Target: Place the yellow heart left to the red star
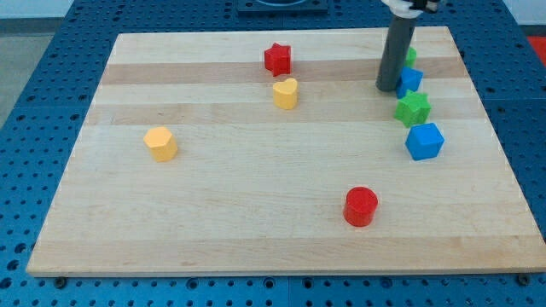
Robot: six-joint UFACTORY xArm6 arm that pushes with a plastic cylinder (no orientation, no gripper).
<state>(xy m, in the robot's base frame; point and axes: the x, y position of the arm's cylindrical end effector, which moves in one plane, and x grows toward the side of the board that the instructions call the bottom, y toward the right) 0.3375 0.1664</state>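
The yellow heart [286,93] lies on the wooden board, just below and slightly right of the red star [277,59] near the view's top centre. The two are close but apart. My tip [388,89] is at the view's upper right, far to the right of the heart and star. It stands just left of a blue block [410,82], with a green block [411,57] partly hidden behind the rod.
A green star [413,108] and a blue cube [424,141] lie below the tip at the right. A yellow hexagon block [160,143] sits at the left. A red cylinder [361,206] is at the lower centre right. The board [256,230] rests on a blue perforated table.
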